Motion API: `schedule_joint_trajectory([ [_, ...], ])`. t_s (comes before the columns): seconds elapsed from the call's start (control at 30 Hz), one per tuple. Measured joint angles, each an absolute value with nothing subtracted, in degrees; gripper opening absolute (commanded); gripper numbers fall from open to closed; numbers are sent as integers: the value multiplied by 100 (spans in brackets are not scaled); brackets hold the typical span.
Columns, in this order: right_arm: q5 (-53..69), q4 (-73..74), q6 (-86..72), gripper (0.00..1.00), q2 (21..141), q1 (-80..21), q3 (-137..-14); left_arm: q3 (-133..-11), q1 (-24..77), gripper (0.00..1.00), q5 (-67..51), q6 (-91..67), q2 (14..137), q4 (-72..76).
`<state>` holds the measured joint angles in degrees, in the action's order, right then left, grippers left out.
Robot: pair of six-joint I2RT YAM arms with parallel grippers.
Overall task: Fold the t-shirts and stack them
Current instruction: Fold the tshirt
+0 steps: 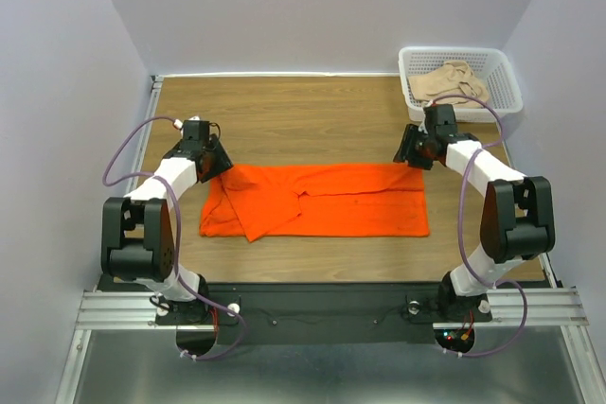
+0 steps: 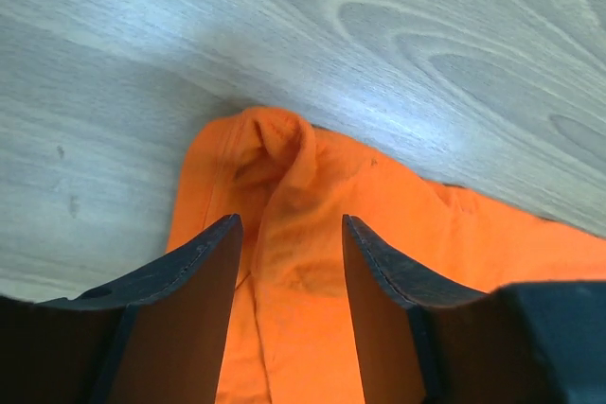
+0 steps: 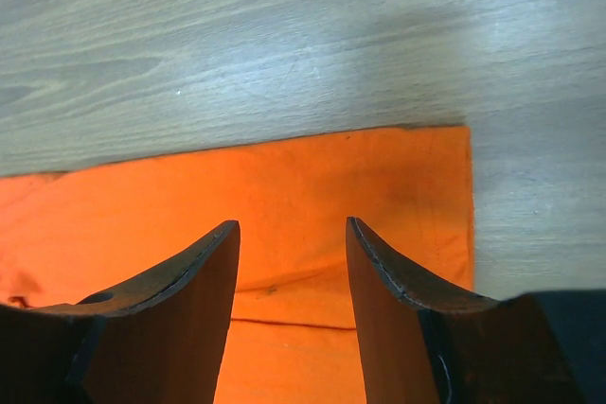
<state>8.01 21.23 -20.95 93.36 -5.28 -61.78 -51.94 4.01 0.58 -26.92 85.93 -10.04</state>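
Note:
The orange t-shirt (image 1: 317, 200) lies folded lengthwise into a long strip across the table's middle. My left gripper (image 1: 216, 164) is open over its far left corner, where the cloth bunches into a raised fold (image 2: 284, 153); the fingers (image 2: 204, 262) stand either side of that fold. My right gripper (image 1: 414, 154) is open over the far right corner, which lies flat (image 3: 398, 186). Neither holds cloth. The beige-tan t-shirt (image 1: 453, 82) lies crumpled in the white basket (image 1: 506, 73).
The white lattice basket stands at the table's far right corner, just behind my right arm. The wooden table (image 1: 312, 120) is bordered by grey walls on three sides. A sleeve of the orange shirt folds over at the front left (image 1: 248, 219).

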Motion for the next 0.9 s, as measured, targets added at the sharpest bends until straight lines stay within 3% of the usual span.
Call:
schedule_joint_trajectory([
  [0.17, 567, 2123, -2233, 54, 9334, -480, -6178, -5223, 401, 52, 56, -2593, 8862, -921],
  [0.33, 27, 2123, -2445, 54, 9334, -373, -6171, -5277, 401, 40, 49, -2493, 9017, -921],
  [0.47, -283, 2119, -2593, 54, 9334, -204, -6060, -5352, 401, 26, 56, -2408, 9028, -917],
  [0.53, -355, 2141, -2641, 54, 9334, -115, -6012, -5406, 399, 8, 64, -2353, 9028, -915],
  [0.63, -419, 2150, -2683, 54, 9341, -40, -6014, -5489, 399, 0, 110, -2265, 9028, -895],
  [0.9, -451, 2147, -2705, 54, 9476, -23, -6014, -5730, 336, 0, 161, -2167, 9142, -867],
])
